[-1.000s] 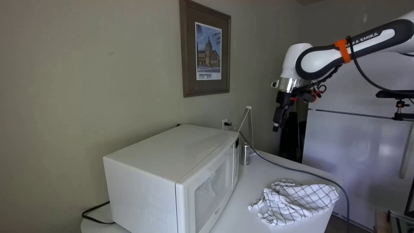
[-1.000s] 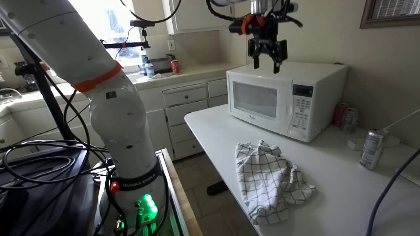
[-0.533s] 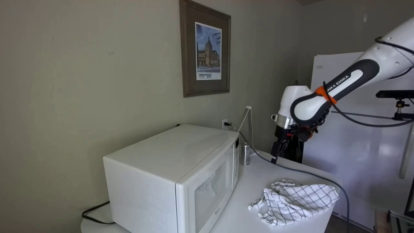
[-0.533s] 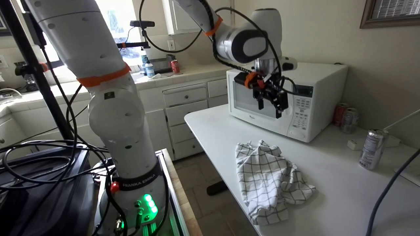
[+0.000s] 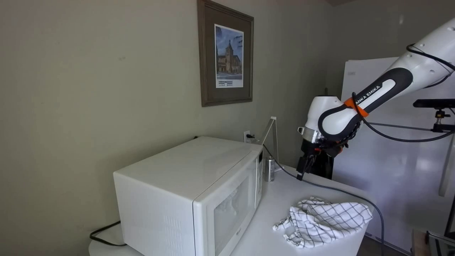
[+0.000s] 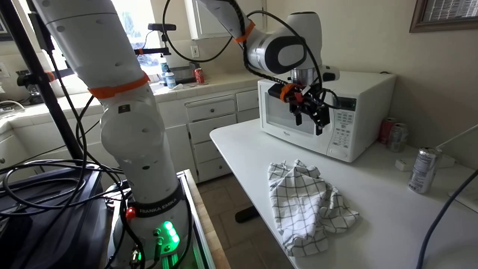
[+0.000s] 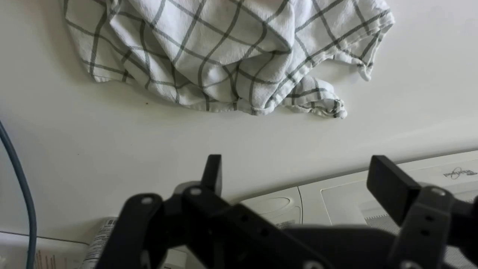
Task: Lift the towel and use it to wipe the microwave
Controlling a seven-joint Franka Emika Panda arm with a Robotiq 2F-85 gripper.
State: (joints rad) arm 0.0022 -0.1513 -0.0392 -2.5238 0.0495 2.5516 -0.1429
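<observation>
A white towel with dark checked lines lies crumpled on the white table, in both exterior views [image 5: 327, 220] [image 6: 302, 201] and at the top of the wrist view [image 7: 224, 48]. The white microwave [image 5: 188, 170] stands on the table against the wall, door closed; it also shows in an exterior view [image 6: 340, 129] and the wrist view [image 7: 340, 201]. My gripper [image 6: 309, 127] is open and empty, above the table between the microwave's front and the towel, touching neither. Its two fingers are wide apart in the wrist view [image 7: 297, 160]. It also shows in an exterior view [image 5: 299, 176].
A silver can [image 6: 424, 170] stands right of the microwave. A red can [image 6: 387, 130] and another silver can [image 6: 398, 137] are beside the microwave's side. A dark cable [image 5: 341, 191] crosses the table. The table's edge [image 6: 242, 194] runs close to the towel.
My gripper has come down from above the microwave's height to in front of its door, then shifted only slightly. It stays open. The towel and microwave have not moved.
</observation>
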